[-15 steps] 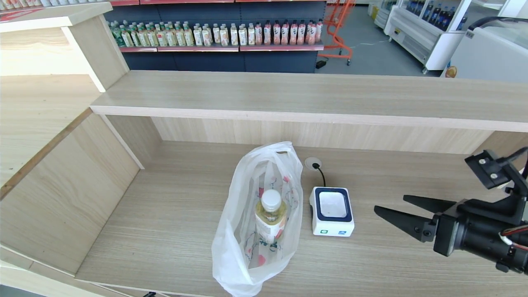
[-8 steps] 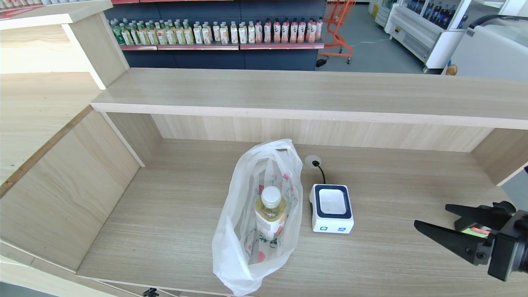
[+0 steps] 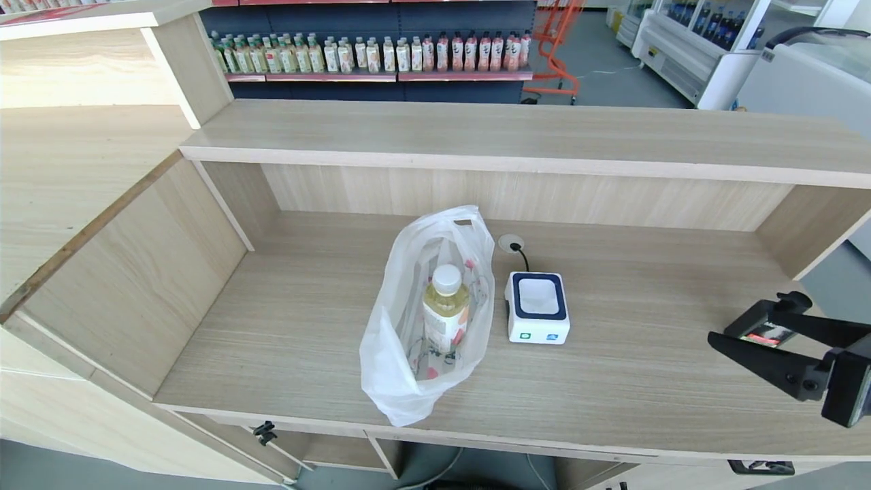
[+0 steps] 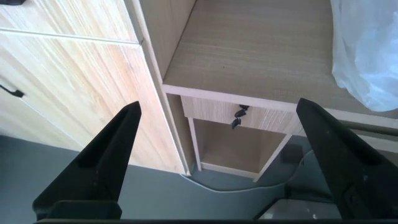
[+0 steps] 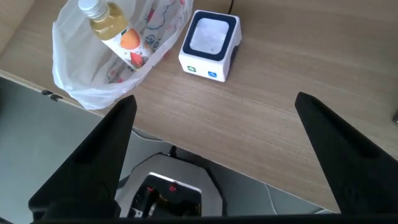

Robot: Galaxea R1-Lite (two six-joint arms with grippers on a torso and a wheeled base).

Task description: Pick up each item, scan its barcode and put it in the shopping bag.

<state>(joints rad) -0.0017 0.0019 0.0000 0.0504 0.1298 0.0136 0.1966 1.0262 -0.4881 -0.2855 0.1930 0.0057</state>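
A white plastic shopping bag [image 3: 408, 354] stands open on the wooden counter [image 3: 633, 367], also seen in the right wrist view [image 5: 74, 81] and at the left wrist view's edge [image 4: 367, 56]. Inside it stands a bottle [image 3: 446, 309] of yellow drink with a white cap [image 5: 109, 25]. Just right of the bag sits the white barcode scanner [image 3: 536, 306] with a dark-framed window [image 5: 208, 46]. My right gripper [image 3: 748, 327] hangs open and empty at the counter's right front edge. My left gripper [image 4: 217, 155] is open and empty, raised near the counter's front left corner.
A raised ledge [image 3: 517, 136] runs along the counter's back, with side walls left [image 3: 136, 272] and right [image 3: 810, 231]. A cable hole [image 3: 510, 243] lies behind the scanner. Below the front edge is a drawer with a black handle [image 4: 238, 116]. Shelves of bottles [image 3: 381, 54] stand far behind.
The whole head view has shifted, so the camera has moved back. My right gripper has drawn away from the scanner toward the counter's right front edge and stays open.
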